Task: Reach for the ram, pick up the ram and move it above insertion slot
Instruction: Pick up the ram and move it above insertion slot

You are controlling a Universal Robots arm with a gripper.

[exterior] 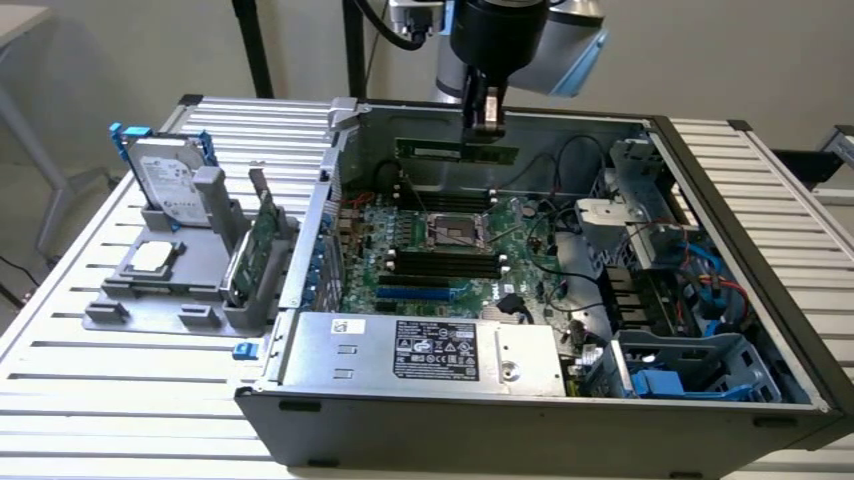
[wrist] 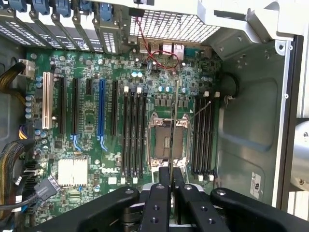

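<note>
**Desk:** Grey slatted aluminium table [exterior: 120, 400] first, then — what sits on it?

**Photographer:** An open grey steel computer case [exterior: 747, 300] lies on its side on the table, its green motherboard [exterior: 461, 250] facing up. A silver power supply box with a white label [exterior: 427, 350] fills the case's near edge. On the exterior view's left, a grey plastic holder [exterior: 160, 290] carries a silver hard drive with blue rails [exterior: 167, 175] standing on end, and beside it a tall green expansion card [exterior: 254, 250].

**Desk:** And the arm?

**Photographer:** A black and silver robot arm [exterior: 514, 40] comes down over the far side of the case. Its black gripper [exterior: 483, 120] has the fingers [wrist: 165, 186] pressed shut on the ram [exterior: 461, 152], a thin, long green circuit-board stick. The stick hangs level, lifted clear of the board, near the case's far wall.

**Desk:** What lies under it?

**Photographer:** From the wrist view the ram [wrist: 172, 125] shows edge-on as a thin line, crossing the square silver processor socket [wrist: 167, 140]. Two banks of long black memory sockets flank that socket. One bank of the insertion slot [wrist: 205, 135] type runs parallel just beside the ram's line; the other bank [wrist: 135, 130] lies on the opposite side. Whether the stick sits exactly over any one slot, I cannot tell.

**Desk:** Small details?

**Photographer:** A blue slot [wrist: 102, 111] stands among the black expansion slots, and a thin red wire [wrist: 154, 48] loops near the ventilated rear wall.
</note>
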